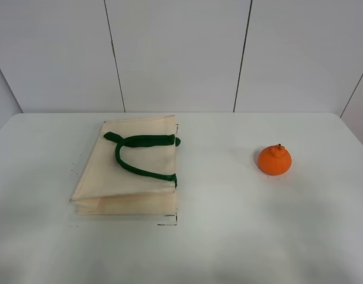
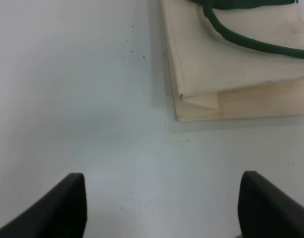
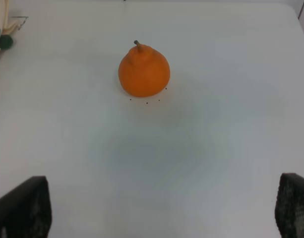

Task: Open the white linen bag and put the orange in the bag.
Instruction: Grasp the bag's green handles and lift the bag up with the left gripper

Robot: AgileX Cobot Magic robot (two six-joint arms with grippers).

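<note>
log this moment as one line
bag: flat, unopened | orange: right of bag, apart | left pincer: open, empty, by bag corner | right pincer: open, empty, facing orange

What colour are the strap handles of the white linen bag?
Dark green strap handles on the white linen bag, clearest in the exterior high view.

A white table (image 1: 228,236) stands before a pale panelled wall (image 1: 175,53).

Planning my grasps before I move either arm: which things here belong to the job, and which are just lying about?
For the job: white linen bag, lying flat; orange, apart from it; left claw and right claw, both open, empty.

Just there: table; dark specks on it; wall panels behind. No loose clutter.
</note>
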